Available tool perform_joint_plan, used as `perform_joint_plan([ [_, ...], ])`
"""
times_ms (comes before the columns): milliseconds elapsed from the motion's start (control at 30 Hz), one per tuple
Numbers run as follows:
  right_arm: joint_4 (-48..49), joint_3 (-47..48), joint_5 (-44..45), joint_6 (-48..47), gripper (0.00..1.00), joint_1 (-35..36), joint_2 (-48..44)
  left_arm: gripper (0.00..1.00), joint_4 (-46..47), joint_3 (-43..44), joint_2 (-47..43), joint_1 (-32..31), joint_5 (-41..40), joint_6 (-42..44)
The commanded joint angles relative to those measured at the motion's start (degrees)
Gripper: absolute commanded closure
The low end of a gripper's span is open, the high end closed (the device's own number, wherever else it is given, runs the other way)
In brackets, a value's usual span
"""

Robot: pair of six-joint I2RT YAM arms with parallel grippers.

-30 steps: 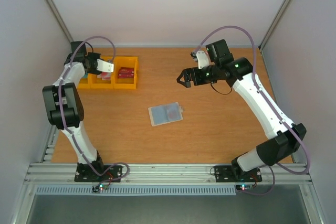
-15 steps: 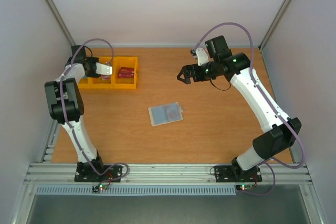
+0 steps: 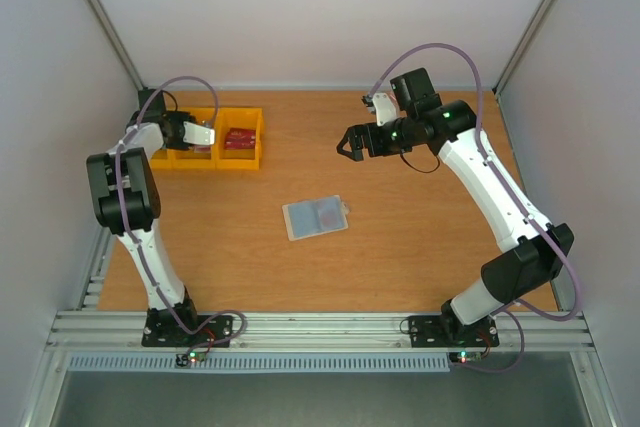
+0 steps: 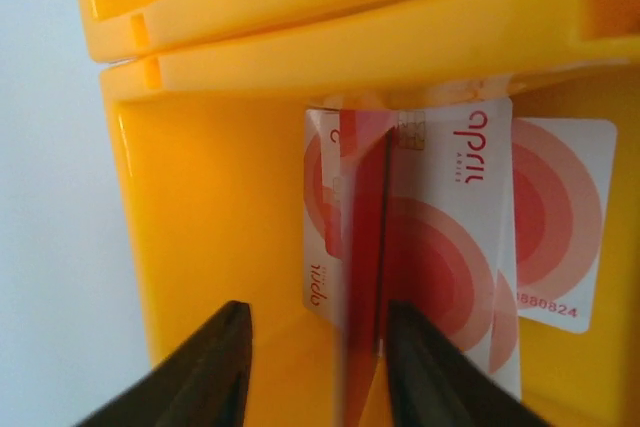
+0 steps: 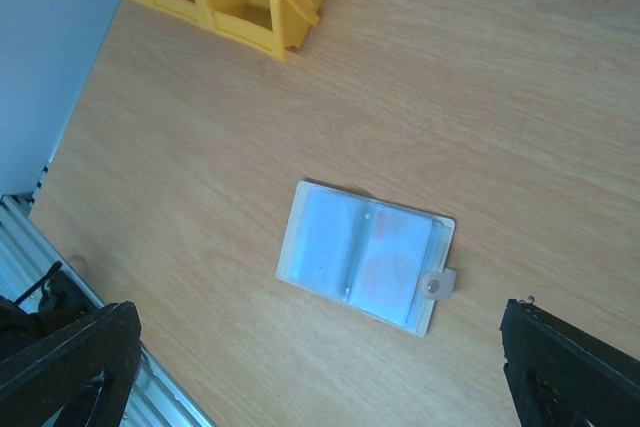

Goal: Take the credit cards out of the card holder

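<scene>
Card holder (image 3: 316,217) open flat, long axis crosswise, tab (image 3: 348,211) rightward

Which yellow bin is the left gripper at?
The bin just left of the rightmost bin; the left gripper is over it, the rightmost stands uncovered.

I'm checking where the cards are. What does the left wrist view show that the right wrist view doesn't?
Left wrist only: the credit cards close up, red rings and print legible, just past the parted left fingers. Right wrist only: the card holder, lying open on the table, snap tab visible. Both: the yellow bins.
</scene>
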Motion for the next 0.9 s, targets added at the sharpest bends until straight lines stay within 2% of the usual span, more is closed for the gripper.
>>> perform_joint_plan([
  [0,-0.24,1.53,-1.42,-0.88,0.01,-0.30,0.40,0.51,-1.12,0.88,-1.61,0.23,2.46,-0.91],
  [100,-0.13,0.95,-1.43,-0.68,0.02,-0.30,0.34,0.41,-3.17,0.26,-3.47,0.32,3.56,-1.00],
  [200,0.35,-0.59,1.14,0.10,0.01,-0.30,-0.09,0.35,-5.41,-0.74,-5.96,0.28,5.25,-0.64],
  [267,0.02,-1.91,4.51,0.97,0.01,-0.28,0.14,0.31,-8.92,0.25,-7.78,0.32,6.55,-1.23],
  [367,-0.35,-4.64,6.92,1.85,0.02,-0.06,0.97,0.19,-15.70,2.55,-9.29,0.37,7.18,-2.50],
  [467,0.76,-7.69,7.61,1.98,0.02,0.63,1.27,0.12,-14.04,0.72,-10.13,0.45,5.99,-2.43],
  [600,0.89,-9.86,8.32,1.75,0.02,1.40,1.01,0.11,-6.12,-3.01,-10.25,0.04,2.64,-2.45],
  [767,2.57,-12.73,7.70,1.68,0.02,1.58,-0.94,0.11,-14.88,0.67,-13.91,-0.09,5.93,-6.13],
  [867,3.16,-13.95,9.68,3.06,0.05,2.02,0.57,0.11,-18.45,2.06,-17.88,-1.82,7.61,-12.56],
])
